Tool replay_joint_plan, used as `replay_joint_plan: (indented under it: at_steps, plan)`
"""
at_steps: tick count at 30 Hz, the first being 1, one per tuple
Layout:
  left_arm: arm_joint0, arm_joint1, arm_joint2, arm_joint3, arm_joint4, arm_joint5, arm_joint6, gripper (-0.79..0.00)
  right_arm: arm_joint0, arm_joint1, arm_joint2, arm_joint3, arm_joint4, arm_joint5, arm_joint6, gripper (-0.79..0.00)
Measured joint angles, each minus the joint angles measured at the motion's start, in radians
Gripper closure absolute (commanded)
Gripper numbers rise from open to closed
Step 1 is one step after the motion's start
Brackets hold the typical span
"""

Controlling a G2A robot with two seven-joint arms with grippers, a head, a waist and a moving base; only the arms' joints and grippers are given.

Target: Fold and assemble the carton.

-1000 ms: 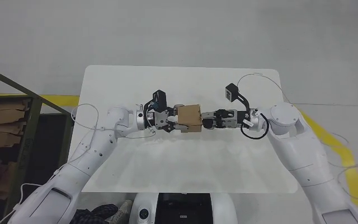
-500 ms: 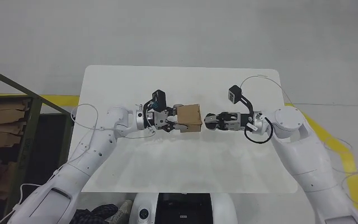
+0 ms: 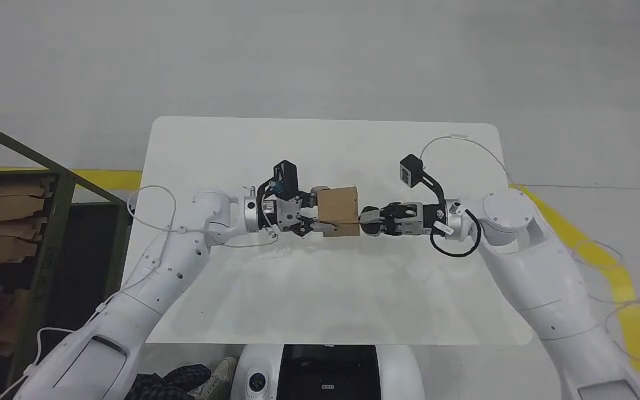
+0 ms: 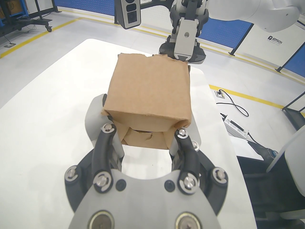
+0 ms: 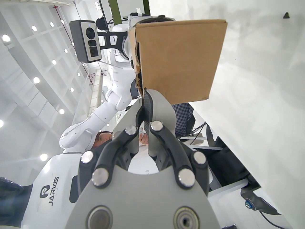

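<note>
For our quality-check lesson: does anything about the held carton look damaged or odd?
Yes. The carton has a ragged, torn edge at the end facing the right gripper, and a small tear in the flap nearest the left gripper.

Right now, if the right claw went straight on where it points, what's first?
The carton: the right claw points at its near end and apparently touches it, though depth is unclear.
</note>
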Motion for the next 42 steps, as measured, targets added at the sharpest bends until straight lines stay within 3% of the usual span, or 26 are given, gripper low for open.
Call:
replay_joint_plan:
  at_steps: [6,18,23,28,37,42]
  plan:
    - [-0.001,-0.001,0.001,0.005,-0.001,0.0,-0.005,-0.394,0.013,-0.004,-0.012,0.018,0.004,-0.003,-0.005,0.0]
    - [-0.02,-0.014,0.027,0.093,0.11,0.063,-0.005,-0.413,-0.079,0.028,0.12,-0.01,0.008,-0.047,-0.038,0.0]
    - [-0.034,-0.023,0.048,0.135,0.191,0.109,0.023,-0.511,-0.11,0.035,0.138,-0.024,0.004,-0.057,-0.041,0.0]
    - [-0.046,-0.028,0.058,0.179,0.226,0.117,0.049,-0.785,-0.123,0.037,0.141,-0.03,0.001,-0.065,-0.043,0.0]
    - [-0.046,-0.027,0.043,0.186,0.229,0.095,0.088,-0.785,-0.123,0.037,0.138,-0.008,0.004,-0.103,-0.056,0.0]
    - [-0.026,-0.018,0.019,0.176,0.147,0.0,0.131,-0.785,-0.102,0.034,0.146,0.047,-0.001,-0.152,-0.096,0.0]
